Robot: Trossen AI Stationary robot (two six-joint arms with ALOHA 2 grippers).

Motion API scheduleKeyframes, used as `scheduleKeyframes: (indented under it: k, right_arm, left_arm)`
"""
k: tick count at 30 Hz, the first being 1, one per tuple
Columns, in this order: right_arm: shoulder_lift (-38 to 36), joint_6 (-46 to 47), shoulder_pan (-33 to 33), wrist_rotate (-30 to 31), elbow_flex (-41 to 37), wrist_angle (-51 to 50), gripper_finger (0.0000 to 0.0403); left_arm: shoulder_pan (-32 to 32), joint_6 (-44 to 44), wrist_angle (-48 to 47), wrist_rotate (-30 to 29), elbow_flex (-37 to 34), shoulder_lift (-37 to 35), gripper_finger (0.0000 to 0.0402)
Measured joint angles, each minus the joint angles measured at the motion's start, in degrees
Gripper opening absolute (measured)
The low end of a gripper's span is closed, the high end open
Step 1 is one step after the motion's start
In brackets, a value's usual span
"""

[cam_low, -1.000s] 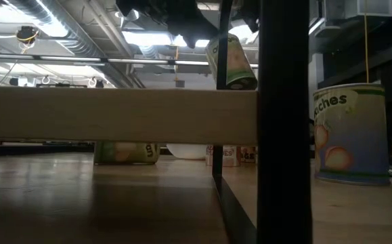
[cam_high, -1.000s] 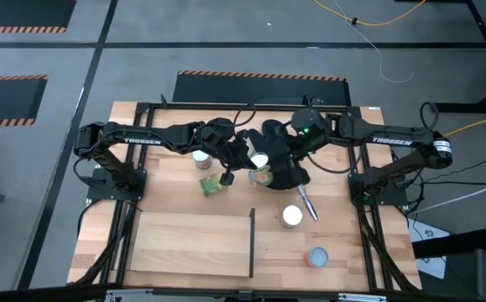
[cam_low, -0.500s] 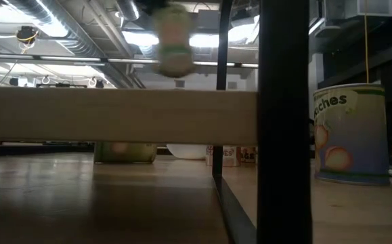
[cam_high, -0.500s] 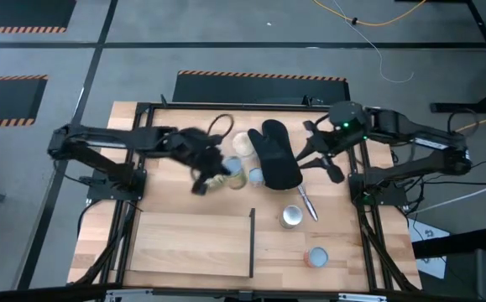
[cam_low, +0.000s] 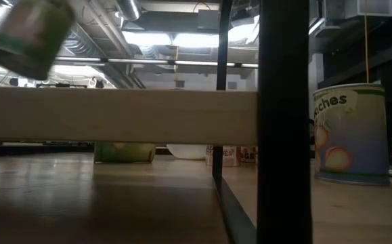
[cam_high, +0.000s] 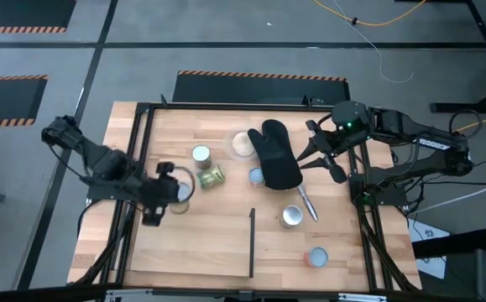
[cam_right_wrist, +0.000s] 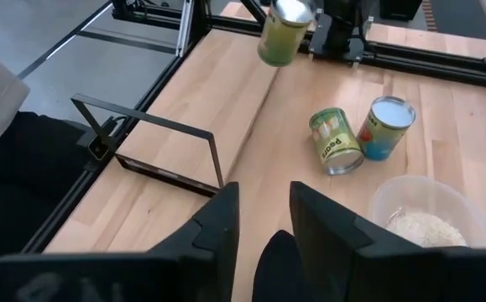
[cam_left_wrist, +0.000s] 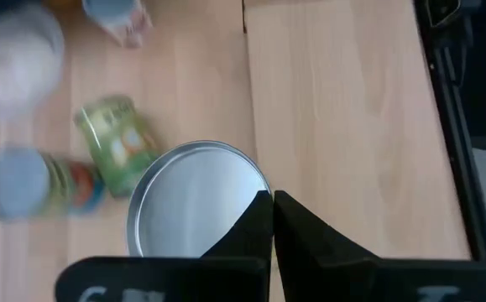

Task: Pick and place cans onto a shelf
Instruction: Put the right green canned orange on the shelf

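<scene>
Left gripper (cam_high: 165,195) pinches a can (cam_high: 178,190) at the frame's left, while I see right gripper (cam_right_wrist: 263,220) spread, upper right.

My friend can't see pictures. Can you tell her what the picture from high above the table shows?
From above, the left gripper holds a can near the wooden table's left edge. Farther back lie a tipped green can, a standing can, a bowl of grains and a black oven mitt. The right gripper waits beside the mitt.

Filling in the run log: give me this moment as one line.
left gripper: shut on can, aloft near shelf | right gripper: open, idle by oven mitt | shelf: no cans
</scene>
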Motion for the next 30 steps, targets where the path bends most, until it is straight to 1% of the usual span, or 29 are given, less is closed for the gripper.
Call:
scheduleKeyframes:
  k: [3,8,13,16,21,25,30]
  right_arm:
    - [0.2,0.0,0.0,0.0,0.0,0.1,0.0112]
    - [0.1,0.0,0.0,0.0,0.0,0.1,0.0112]
    - [0.1,0.0,0.0,0.0,0.0,0.1,0.0112]
    - [0.1,0.0,0.0,0.0,0.0,0.1,0.0112]
    - [0.1,0.0,0.0,0.0,0.0,0.0,0.0112]
    - [0.1,0.0,0.0,0.0,0.0,0.0,0.0112]
    - [0.1,0.0,0.0,0.0,0.0,0.0,0.0112]
  left_arm:
    - [-5.6,-7.8,-1.8,-3.1,-0.1,1.1,0.0]
    - [-13.8,-15.8,-2.5,-7.7,-0.1,3.7,0.0]
    - [-19.8,-25.8,-7.5,-9.4,-0.1,6.1,0.0]
    - [-23.1,-32.3,-10.5,-11.5,-0.1,6.9,0.0]
    - [-27.5,-40.4,-10.2,-15.4,-1.6,7.4,0.0]
    - [-29.7,-46.2,-9.4,-15.3,-4.7,8.5,0.0]
    - [-31.6,-49.3,-8.4,-14.5,-6.4,10.5,0.0]
